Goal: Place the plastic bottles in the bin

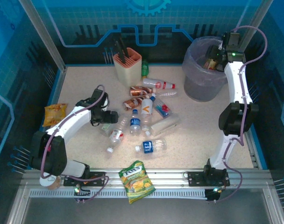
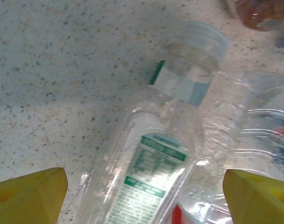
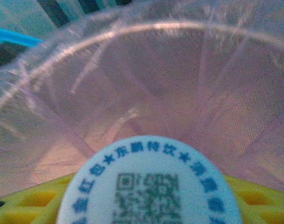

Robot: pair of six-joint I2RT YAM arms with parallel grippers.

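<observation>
Over the bin (image 1: 202, 86) | right gripper (image 1: 214, 59) holds a bottle (image 3: 149, 186) tight; let go straight down | left gripper (image 1: 113, 116) wide open above a clear bottle (image 2: 156, 158) on the table (image 1: 216, 135); close round its middle.

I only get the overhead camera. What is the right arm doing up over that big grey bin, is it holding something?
Observer: Yes. On its wrist camera, the right arm's fingers grip a bottle, whose white cap carries a square code ringed with blue characters.
Operator: And the left arm, down among the pile?
Observer: The left arm's fingers stand open on either side of a clear bottle with a green-and-white label, which lies on the table.
</observation>
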